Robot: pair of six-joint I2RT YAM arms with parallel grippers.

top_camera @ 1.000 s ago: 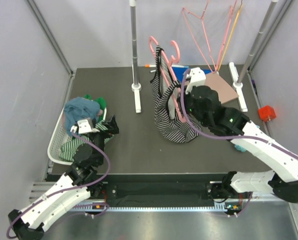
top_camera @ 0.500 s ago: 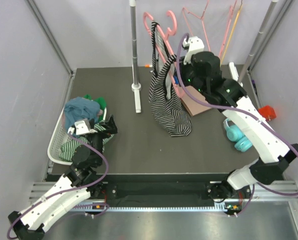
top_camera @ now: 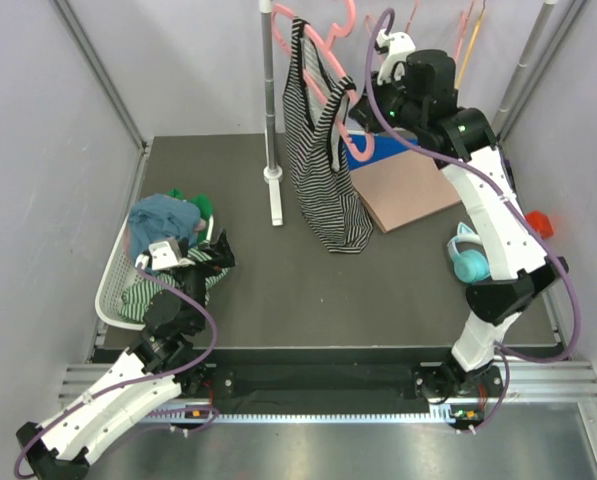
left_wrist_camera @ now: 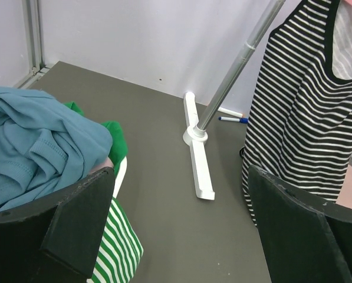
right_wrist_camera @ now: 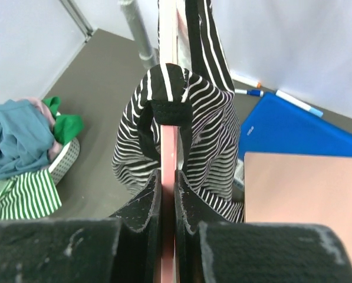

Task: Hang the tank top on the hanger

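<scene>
While the right end effector (right_wrist_camera: 168, 180) clamps the hanger (right_wrist_camera: 168, 147), the top (top_camera: 318, 170) hangs from it just ahead and below, and the left end effector (left_wrist_camera: 181, 218) stands with fingers wide apart.

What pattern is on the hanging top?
Black-and-white stripes on the tank top, clearest in the left wrist view.

Top/wrist cams, shared tank top (top_camera: 318, 170)

The left hand (left_wrist_camera: 181, 186) is spread wide, teal cloth (left_wrist_camera: 40, 147) at left, tank top (left_wrist_camera: 305, 118) hanging at right.
</scene>
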